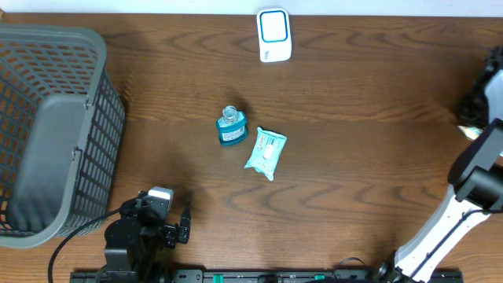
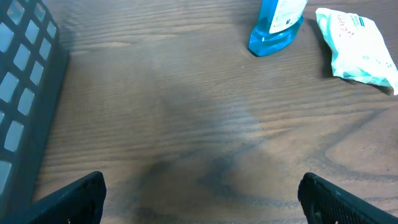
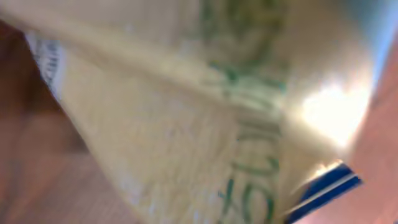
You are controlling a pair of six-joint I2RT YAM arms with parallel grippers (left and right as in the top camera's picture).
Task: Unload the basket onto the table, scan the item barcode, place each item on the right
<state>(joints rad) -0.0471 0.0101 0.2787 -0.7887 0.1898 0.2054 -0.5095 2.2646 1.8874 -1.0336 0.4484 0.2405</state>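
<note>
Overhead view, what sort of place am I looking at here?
Probably a mock shop checkout set up on a wooden table: a white box that looks like a barcode scanner, a grey basket at the left, and small goods, a blue bottle and a pack of wipes.

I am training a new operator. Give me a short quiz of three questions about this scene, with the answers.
1. True or false: the left claw is open and holds nothing.
2. In the overhead view, on which side of the table stands the grey basket?
3. What lies closest to the blue bottle? A) grey basket B) teal packet C) white scanner

Key: 1 true; 2 the left side; 3 B.
</note>
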